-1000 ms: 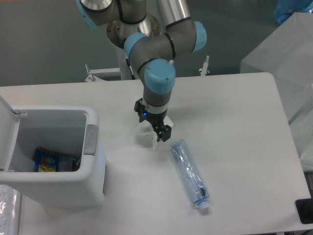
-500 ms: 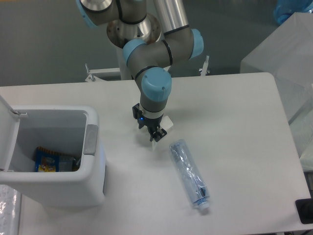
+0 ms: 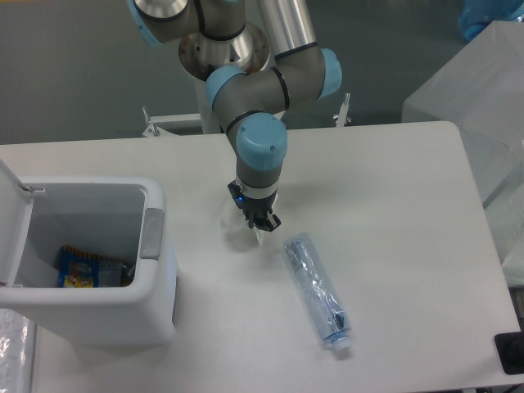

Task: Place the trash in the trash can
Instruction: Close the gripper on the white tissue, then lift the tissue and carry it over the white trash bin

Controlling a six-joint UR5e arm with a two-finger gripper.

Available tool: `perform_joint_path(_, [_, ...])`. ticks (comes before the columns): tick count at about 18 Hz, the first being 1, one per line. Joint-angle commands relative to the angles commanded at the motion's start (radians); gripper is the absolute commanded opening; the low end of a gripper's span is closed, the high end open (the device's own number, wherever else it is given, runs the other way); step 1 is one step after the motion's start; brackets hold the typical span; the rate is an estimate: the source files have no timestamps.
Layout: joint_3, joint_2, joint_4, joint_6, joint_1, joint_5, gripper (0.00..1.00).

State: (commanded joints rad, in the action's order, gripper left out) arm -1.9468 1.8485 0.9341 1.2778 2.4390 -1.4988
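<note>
You have the arm reaching down over the middle of the table (image 3: pixel 393 188), with the gripper (image 3: pixel 259 223) pointing at the tabletop just left of the bottle's upper end. The fingers look drawn together on the tissue (image 3: pixel 259 237), of which only a small white scrap shows right below the fingertips; most of it is hidden by the gripper, so you cannot see whether it is off the surface. The bottle (image 3: pixel 318 291) lies flat on its side near the gripper, not touching it, running diagonally toward the front right with its white cap at the lower end. The trash can (image 3: pixel 155 270) stands at the left of the table, well apart from the gripper, lid open, with a colourful wrapper (image 3: pixel 78 270) lying at the bottom inside.
</note>
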Motion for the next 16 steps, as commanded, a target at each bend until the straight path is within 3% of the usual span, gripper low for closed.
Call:
perform_joint_path(8, [0.061,-0.054,0.002,-0.026,0.094,0.351,0.0])
perform_joint_path(16, [0.233,-0.054,-0.003,-0.331,0.101,0.544,0.0])
